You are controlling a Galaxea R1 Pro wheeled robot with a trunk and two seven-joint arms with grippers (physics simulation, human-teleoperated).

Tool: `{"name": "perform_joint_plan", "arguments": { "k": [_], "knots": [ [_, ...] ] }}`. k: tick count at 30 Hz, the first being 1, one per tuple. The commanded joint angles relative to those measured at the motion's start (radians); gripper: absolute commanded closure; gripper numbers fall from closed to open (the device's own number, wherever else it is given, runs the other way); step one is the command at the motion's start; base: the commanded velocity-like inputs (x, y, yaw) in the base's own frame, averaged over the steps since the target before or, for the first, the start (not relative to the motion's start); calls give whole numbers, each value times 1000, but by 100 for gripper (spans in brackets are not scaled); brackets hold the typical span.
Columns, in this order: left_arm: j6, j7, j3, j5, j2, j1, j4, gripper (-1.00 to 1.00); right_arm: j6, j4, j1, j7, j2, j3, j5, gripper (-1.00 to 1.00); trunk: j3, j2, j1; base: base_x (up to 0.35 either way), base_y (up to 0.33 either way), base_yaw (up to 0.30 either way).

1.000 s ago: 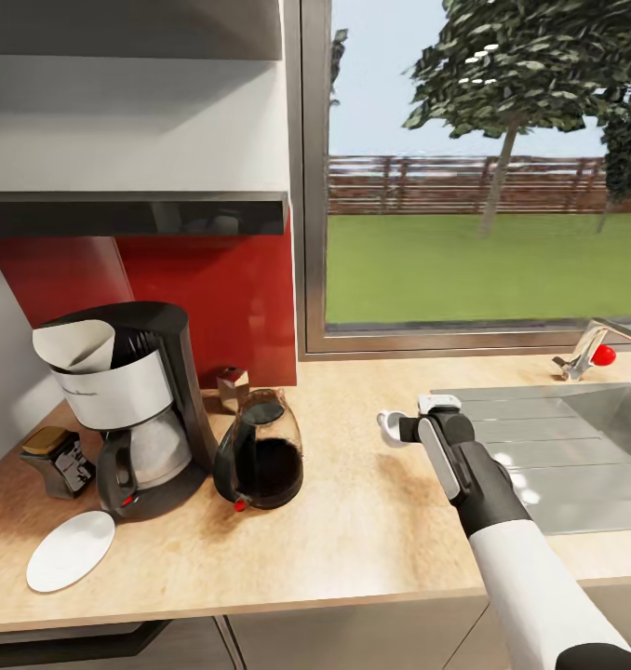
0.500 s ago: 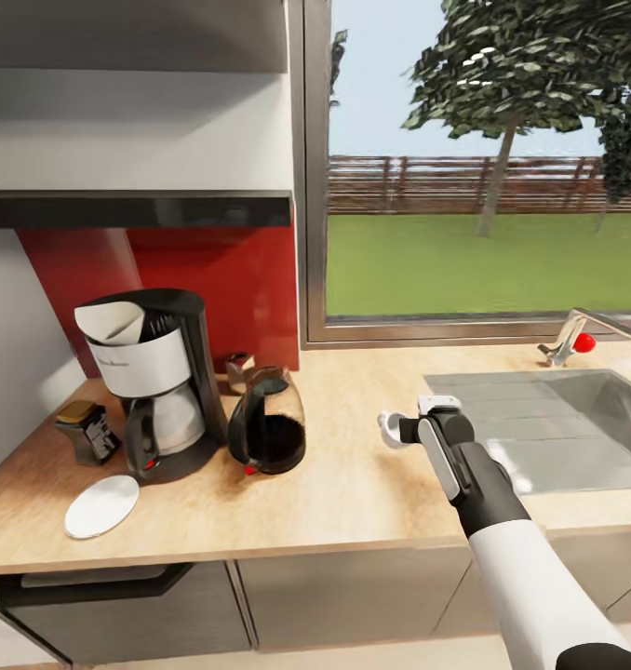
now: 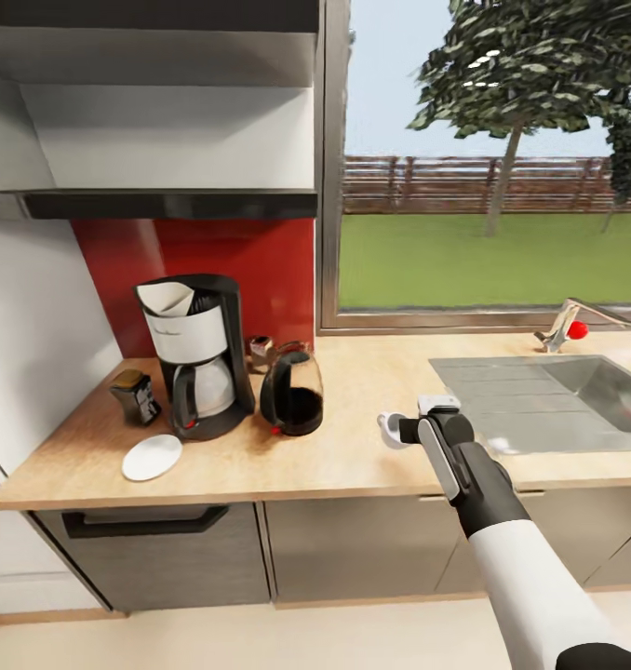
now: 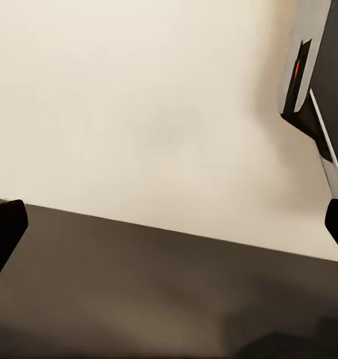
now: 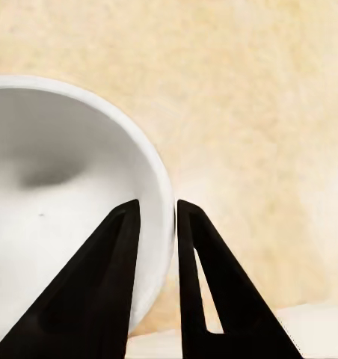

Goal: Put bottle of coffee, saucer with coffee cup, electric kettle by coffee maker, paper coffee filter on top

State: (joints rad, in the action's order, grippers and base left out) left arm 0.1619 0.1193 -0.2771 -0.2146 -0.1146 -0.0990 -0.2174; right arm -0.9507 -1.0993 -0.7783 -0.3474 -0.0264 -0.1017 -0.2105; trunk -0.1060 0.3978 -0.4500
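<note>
White coffee cup (image 5: 57, 217) — rim clamped in right hand (image 5: 155, 213); left hand's (image 4: 169, 224) fingers apart.

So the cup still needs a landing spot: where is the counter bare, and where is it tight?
Bare countertop runs between the electric kettle and the sink, and along the front edge right of the saucer. It is crowded around the coffee maker, with the bottle of coffee on its left.

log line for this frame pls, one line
right gripper: shut on coffee cup rim, held over countertop | saucer: bare, front-left of coffee maker | paper coffee filter: on maker | electric kettle: beside maker
</note>
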Motion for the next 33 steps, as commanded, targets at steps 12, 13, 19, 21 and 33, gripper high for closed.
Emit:
{"name": "perform_joint_plan", "arguments": {
  "k": [12, 13, 19, 21, 33],
  "knots": [
    [7, -1, -8, -9, 0, 7, -5, -100, -2, 1, -1, -7, -1, -1, -12, 100, -2, 2, 0, -244, 226, 261],
    [8, -1, -8, -9, 0, 9, -5, -100, -2, 1, -1, -7, -1, -1, -12, 100, -2, 2, 0, -98, 282, 276],
    [8, -1, -9, -8, 0, 13, -5, -100, -2, 1, -1, -7, -1, -1, -12, 100, -2, 2, 0, -29, 296, 276],
    [8, -1, -10, -8, 1, 13, -5, -100, -2, 1, -1, -7, -1, -1, -12, 100, -2, 2, 0, -6, 303, 276],
    [8, -2, -10, -8, 2, 13, -5, -100, -2, 1, -1, -7, -1, -1, -12, 100, -2, 2, 0, -1, 306, 214]
  ]
}}
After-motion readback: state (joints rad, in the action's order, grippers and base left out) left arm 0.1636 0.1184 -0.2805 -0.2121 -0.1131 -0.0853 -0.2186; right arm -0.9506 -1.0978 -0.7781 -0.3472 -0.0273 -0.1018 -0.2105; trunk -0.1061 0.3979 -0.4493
